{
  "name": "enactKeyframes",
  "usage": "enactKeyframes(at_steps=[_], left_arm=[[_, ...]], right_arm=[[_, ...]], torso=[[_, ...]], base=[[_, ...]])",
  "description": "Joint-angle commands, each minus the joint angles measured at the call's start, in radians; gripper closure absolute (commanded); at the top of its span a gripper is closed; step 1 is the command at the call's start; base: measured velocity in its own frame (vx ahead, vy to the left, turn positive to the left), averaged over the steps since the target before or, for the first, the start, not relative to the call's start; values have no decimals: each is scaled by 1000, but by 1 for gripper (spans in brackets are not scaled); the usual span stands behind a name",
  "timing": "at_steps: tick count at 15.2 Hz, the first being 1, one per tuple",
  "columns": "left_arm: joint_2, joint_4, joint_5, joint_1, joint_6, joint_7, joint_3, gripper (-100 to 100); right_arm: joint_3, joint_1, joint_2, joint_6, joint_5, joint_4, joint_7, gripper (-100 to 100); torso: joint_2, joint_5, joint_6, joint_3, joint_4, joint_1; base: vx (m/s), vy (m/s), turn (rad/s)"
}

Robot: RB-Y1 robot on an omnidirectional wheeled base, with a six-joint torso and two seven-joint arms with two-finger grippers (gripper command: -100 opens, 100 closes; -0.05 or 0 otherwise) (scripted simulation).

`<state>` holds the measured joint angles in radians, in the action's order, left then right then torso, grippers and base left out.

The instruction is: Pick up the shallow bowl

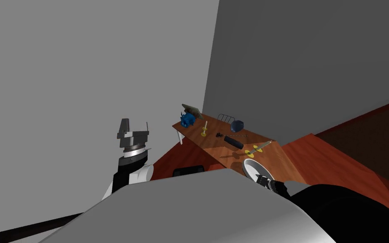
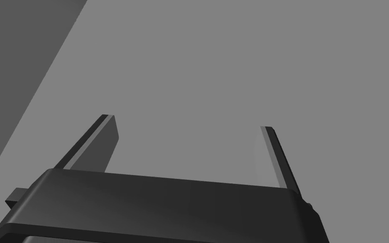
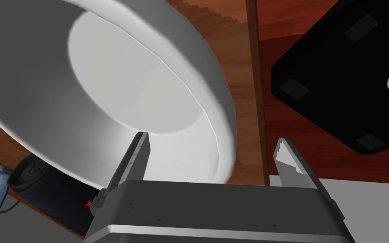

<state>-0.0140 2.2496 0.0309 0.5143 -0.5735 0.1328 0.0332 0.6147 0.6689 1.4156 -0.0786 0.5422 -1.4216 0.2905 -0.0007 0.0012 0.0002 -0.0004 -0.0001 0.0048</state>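
one white bowl (image 3: 105, 84) straddled by right claw (image 3: 212, 139).

No legible text; small red tag (image 3: 88, 203) on dark object (image 3: 58, 194), marks too small to read.

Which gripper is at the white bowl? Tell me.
The right gripper: its open jaws straddle the rim of the white bowl. The left gripper stands open by the wall, away from the table.

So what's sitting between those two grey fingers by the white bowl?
In the right wrist view, the rim of the white bowl and a strip of wooden table lie between the open fingers of the right gripper.
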Motion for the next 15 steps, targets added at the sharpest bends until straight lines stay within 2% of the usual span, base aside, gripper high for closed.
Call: enactKeyframes(at_steps=[1, 2, 7, 8, 9, 13, 15], left_arm=[[0, 0, 0, 0, 0, 0, 0, 0], [0, 0, 0, 0, 0, 0, 0, 0], [0, 0, 0, 0, 0, 0, 0, 0], [0, 0, 0, 0, 0, 0, 0, 0], [0, 0, 0, 0, 0, 0, 0, 0], [0, 0, 0, 0, 0, 0, 0, 0], [0, 0, 0, 0, 0, 0, 0, 0]], right_arm=[[0, 0, 0, 0, 0, 0, 0, -100], [7, -4, -30, 5, 6, 22, 10, -100], [19, -21, -103, 12, 17, 71, 28, -100], [17, -15, -78, 13, 13, 51, 20, -100], [18, -15, -81, 14, 13, 52, 21, 100], [18, -15, -82, 13, 12, 51, 20, 100], [9, -6, -41, 6, 7, 29, 12, 100]], torso=[[0, 0, 0, 0, 0, 0], [1, 0, 0, 0, 0, -1], [3, -2, 0, 2, 1, -6], [3, -2, 0, 2, 1, -6], [3, -1, 0, 2, 1, -5], [3, 0, 0, 2, 1, -3], [3, 1, 0, 2, 1, -2]], base=[[28, 20, 35], [15, -8, 67], [6, -38, 85], [4, -25, 35], [1, -10, 2], [0, 0, 0], [-6, 29, -131]])
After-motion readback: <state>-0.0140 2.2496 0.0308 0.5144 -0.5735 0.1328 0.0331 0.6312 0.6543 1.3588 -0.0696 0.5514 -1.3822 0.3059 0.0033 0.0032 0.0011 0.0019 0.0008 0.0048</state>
